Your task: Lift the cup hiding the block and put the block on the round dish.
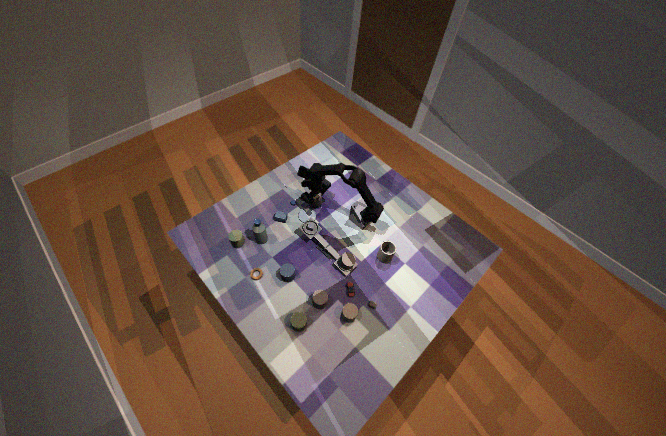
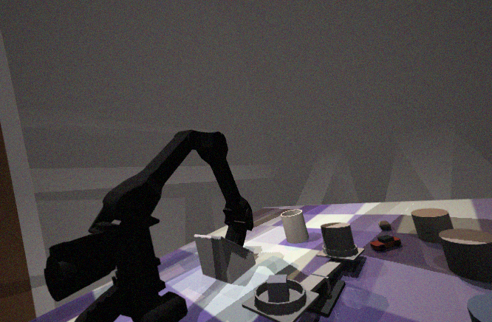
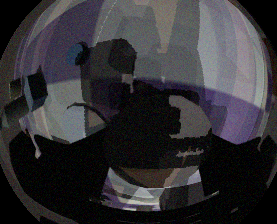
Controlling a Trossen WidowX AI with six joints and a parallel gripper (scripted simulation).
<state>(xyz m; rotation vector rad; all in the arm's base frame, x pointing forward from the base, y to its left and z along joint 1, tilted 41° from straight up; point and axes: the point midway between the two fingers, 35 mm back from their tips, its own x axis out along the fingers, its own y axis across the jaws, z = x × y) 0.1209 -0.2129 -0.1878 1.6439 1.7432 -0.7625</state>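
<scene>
The balance (image 1: 326, 246) (image 2: 315, 282) has a small grey block (image 2: 278, 289) standing uncovered inside the ring of its near pan in the exterior view. A cup (image 1: 346, 260) (image 2: 337, 238) stands upside down on its other pan. My gripper (image 1: 311, 199) (image 3: 156, 155) is shut on the other cup (image 3: 154, 135), which looks large and dark between the fingers in the wrist view. In the exterior view the fingertips and held cup are largely cut off at the bottom edge. A pale round dish (image 1: 303, 216) lies beside the block's pan, close to the gripper. The cup's exact height is unclear.
A grey angled panel (image 1: 356, 215) (image 2: 220, 261) stands near the arm base. An open pale cup (image 1: 387, 251) (image 2: 295, 229) stands beyond the balance. A red car (image 1: 350, 289) (image 2: 385, 242), bottle (image 1: 260, 234), blue box (image 1: 279, 216), orange ring (image 1: 251, 274) and several cylinders are around.
</scene>
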